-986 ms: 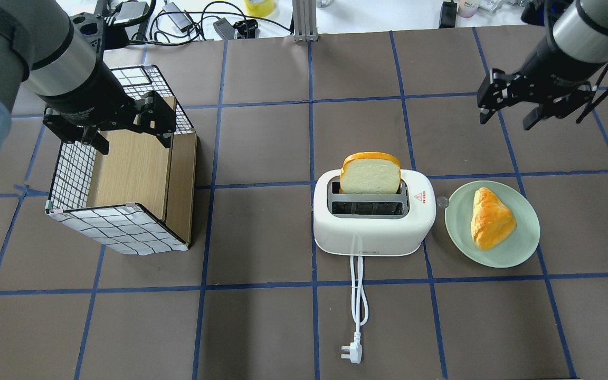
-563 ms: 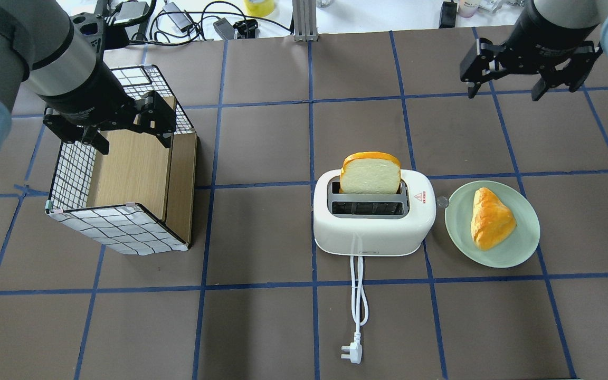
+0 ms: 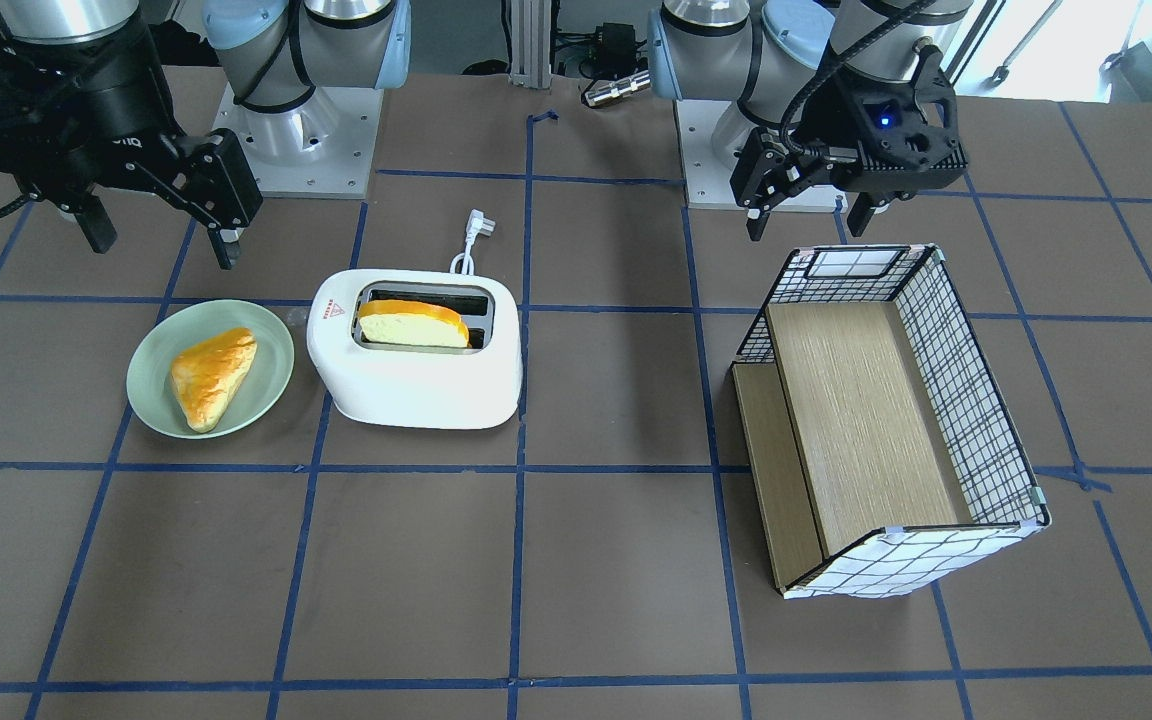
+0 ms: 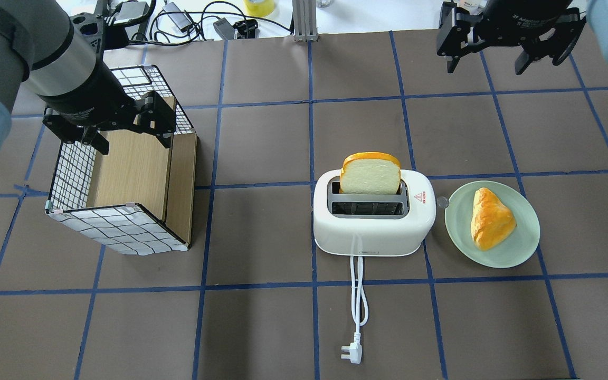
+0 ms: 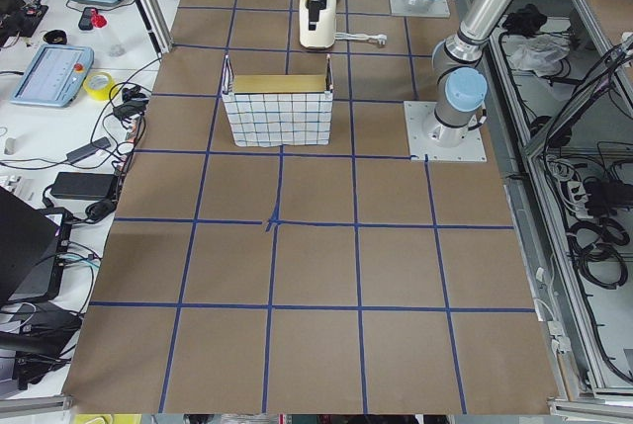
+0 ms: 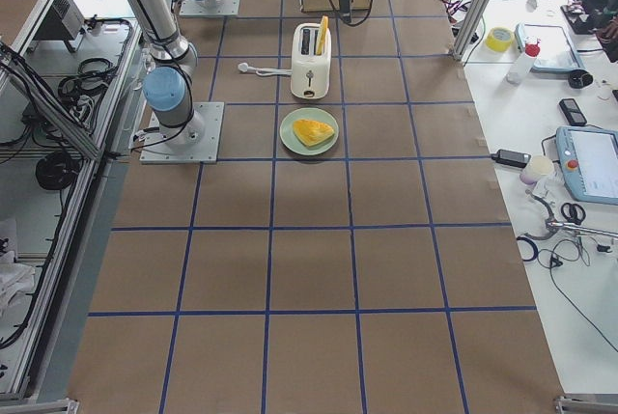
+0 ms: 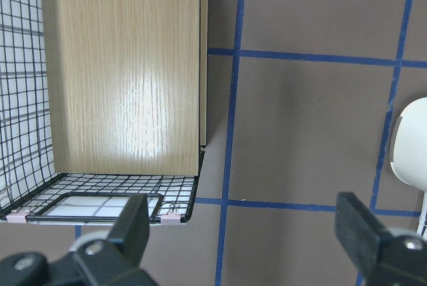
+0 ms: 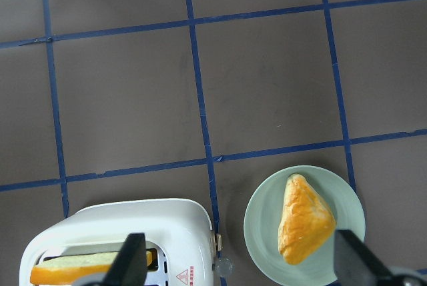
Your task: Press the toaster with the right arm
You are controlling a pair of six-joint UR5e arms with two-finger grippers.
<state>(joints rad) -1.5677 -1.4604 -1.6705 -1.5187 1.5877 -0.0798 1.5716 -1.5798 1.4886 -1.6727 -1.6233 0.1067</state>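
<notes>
The white two-slot toaster (image 4: 372,229) stands mid-table with a slice of bread (image 4: 370,174) upright in its far slot; it also shows in the front view (image 3: 416,385) and the right wrist view (image 8: 113,233). A small knob (image 4: 442,201) sticks out of its right end. Its cord and plug (image 4: 351,352) trail toward the near edge. My right gripper (image 4: 485,66) is open and empty, high over the far right of the table, well beyond the toaster, and also shows in the front view (image 3: 164,245). My left gripper (image 4: 134,143) is open and empty above the basket.
A green plate (image 4: 525,245) with a golden pastry (image 4: 488,219) sits just right of the toaster. A wire-grid basket (image 4: 124,229) with wooden panels lies on its side at the left. Cables and gear lie beyond the far table edge.
My right gripper has moved farther from the toaster, toward the table's far edge and a little left, still open. The left arm, toaster and bread have not moved.
</notes>
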